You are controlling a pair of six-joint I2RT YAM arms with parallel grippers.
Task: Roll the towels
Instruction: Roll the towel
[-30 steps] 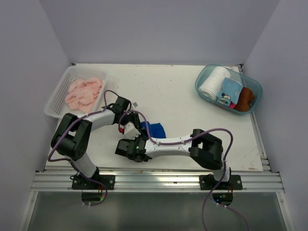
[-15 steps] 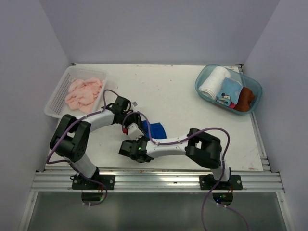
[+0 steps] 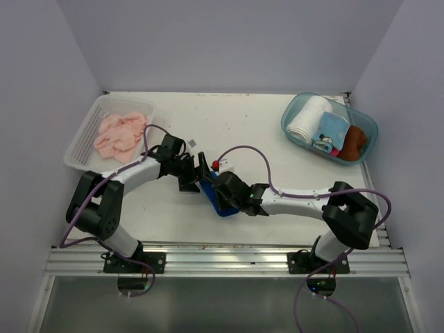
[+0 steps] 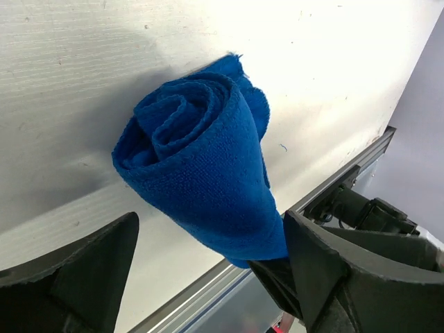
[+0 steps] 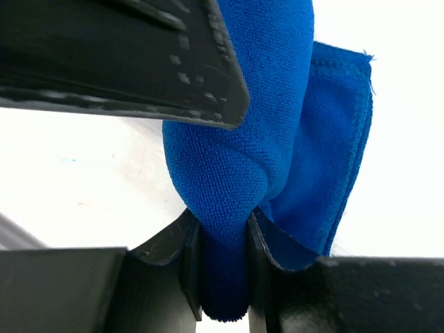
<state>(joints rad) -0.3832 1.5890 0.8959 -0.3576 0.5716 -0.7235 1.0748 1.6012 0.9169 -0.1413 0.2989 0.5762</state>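
Observation:
The royal blue towel (image 4: pixel 201 159) is rolled into a tight spiral and stands off the table near the front middle (image 3: pixel 220 203). My right gripper (image 5: pixel 220 223) is shut on the roll's lower end, cloth pinched between both pads. My left gripper (image 4: pixel 208 218) is open wide, one finger (image 4: pixel 83 277) on each side of the roll without pressing it. From above, the left gripper (image 3: pixel 196 175) sits just left of the right gripper (image 3: pixel 225 189). The pale pink towel (image 3: pixel 121 132) lies crumpled in a white basket (image 3: pixel 82 142) at the back left.
A translucent teal tub (image 3: pixel 364 139) at the back right holds a rolled white towel (image 3: pixel 307 119), a light blue printed cloth (image 3: pixel 327 133) and a brown item (image 3: pixel 354 142). The aluminium rail (image 3: pixel 222 260) runs along the table's front edge.
My left gripper has opened and let go of the blue roll. My right gripper has closed on the roll's end, and the right arm has swung to the right.

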